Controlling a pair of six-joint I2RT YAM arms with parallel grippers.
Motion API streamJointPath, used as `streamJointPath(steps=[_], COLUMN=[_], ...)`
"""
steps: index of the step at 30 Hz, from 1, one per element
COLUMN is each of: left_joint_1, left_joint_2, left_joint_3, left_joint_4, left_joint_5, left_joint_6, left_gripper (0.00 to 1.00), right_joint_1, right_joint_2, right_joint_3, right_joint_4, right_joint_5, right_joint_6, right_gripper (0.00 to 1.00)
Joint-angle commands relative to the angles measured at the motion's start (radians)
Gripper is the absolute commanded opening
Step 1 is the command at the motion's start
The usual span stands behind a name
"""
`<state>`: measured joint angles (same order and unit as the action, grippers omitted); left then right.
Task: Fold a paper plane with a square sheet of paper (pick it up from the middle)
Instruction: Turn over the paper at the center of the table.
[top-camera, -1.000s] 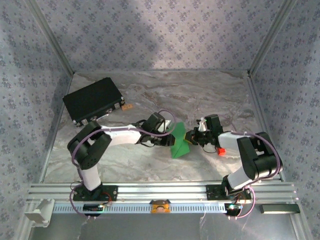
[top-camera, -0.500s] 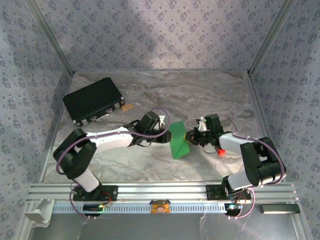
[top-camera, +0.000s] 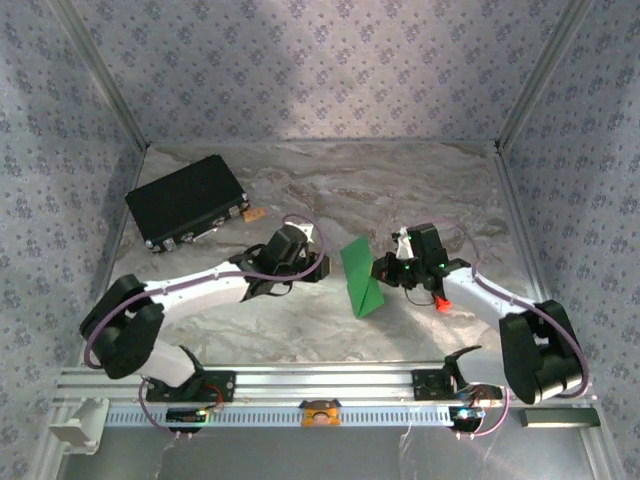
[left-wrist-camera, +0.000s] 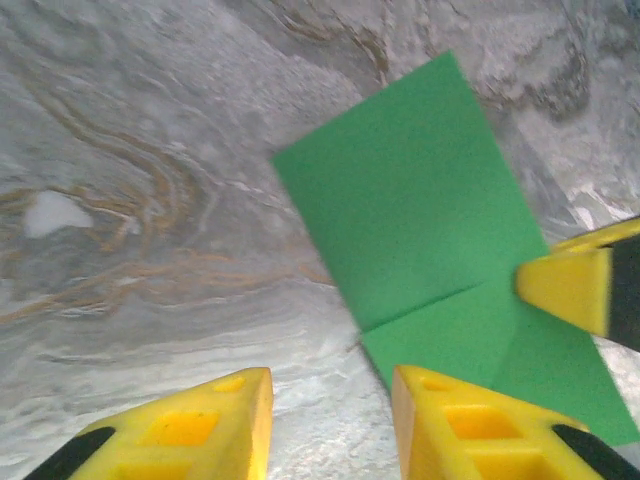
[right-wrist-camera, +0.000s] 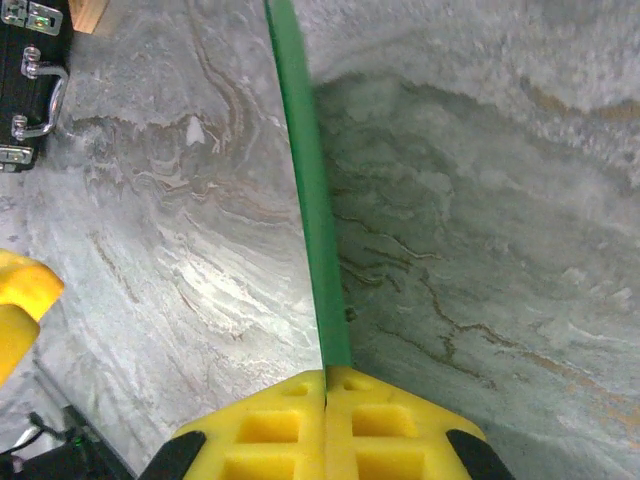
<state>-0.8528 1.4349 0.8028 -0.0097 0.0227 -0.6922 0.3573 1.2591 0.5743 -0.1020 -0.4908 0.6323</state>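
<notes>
The green square sheet of paper (top-camera: 360, 278) is folded and stands on edge in mid-table, leaning a little. A crease crosses its face (left-wrist-camera: 420, 210). My right gripper (top-camera: 386, 270) is shut on the sheet's right edge, and the paper (right-wrist-camera: 305, 180) runs straight out from between the closed pads (right-wrist-camera: 326, 378). Just left of the sheet, my left gripper (top-camera: 320, 266) is open and apart from it, with bare table between its fingers (left-wrist-camera: 330, 390). The right gripper's finger (left-wrist-camera: 572, 285) shows against the paper.
A black rectangular case (top-camera: 187, 200) lies at the back left with a small wooden block (top-camera: 254, 213) beside it. A small red block (top-camera: 441, 303) sits under the right forearm. Patterned walls close in the table on three sides.
My left gripper has drawn back to the left, off the paper, and its jaws have widened slightly. The right gripper still holds the sheet, which has barely moved.
</notes>
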Motion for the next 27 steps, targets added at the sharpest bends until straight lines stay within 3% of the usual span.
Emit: streamJointPath(steps=[1,4,10,20,27], left_joint_1=[-0.001,0.008,0.034,0.047,0.050], left_joint_2=[-0.074,-0.130,-0.209,-0.300,-0.396], left_joint_3=[-0.042,-0.085,-0.145,-0.195,-0.228], left_joint_4=[-0.035,-0.030,-0.041,-0.082,-0.158], left_joint_5=[-0.135,-0.181,-0.237,-0.327,-0.455], left_joint_6=[-0.034,-0.051,-0.088,-0.141,-0.205], left_gripper=[0.35,0.35,0.40,0.47,0.49], right_joint_1=[0.026,0.064,0.187,0.365,0.493], right_joint_2=[-0.063,-0.121,-0.178,-0.059,0.125], right_joint_3=[0.031,0.061,0.158,0.347,0.435], right_joint_4=[-0.116,-0.182,-0.347,-0.703,-0.763], right_joint_5=[0.120,0.207,0.500,1.076,1.209], right_joint_6=[-0.062,-0.094,-0.130,-0.070,-0.042], right_gripper=[0.06,0.07,0.07,0.06,0.06])
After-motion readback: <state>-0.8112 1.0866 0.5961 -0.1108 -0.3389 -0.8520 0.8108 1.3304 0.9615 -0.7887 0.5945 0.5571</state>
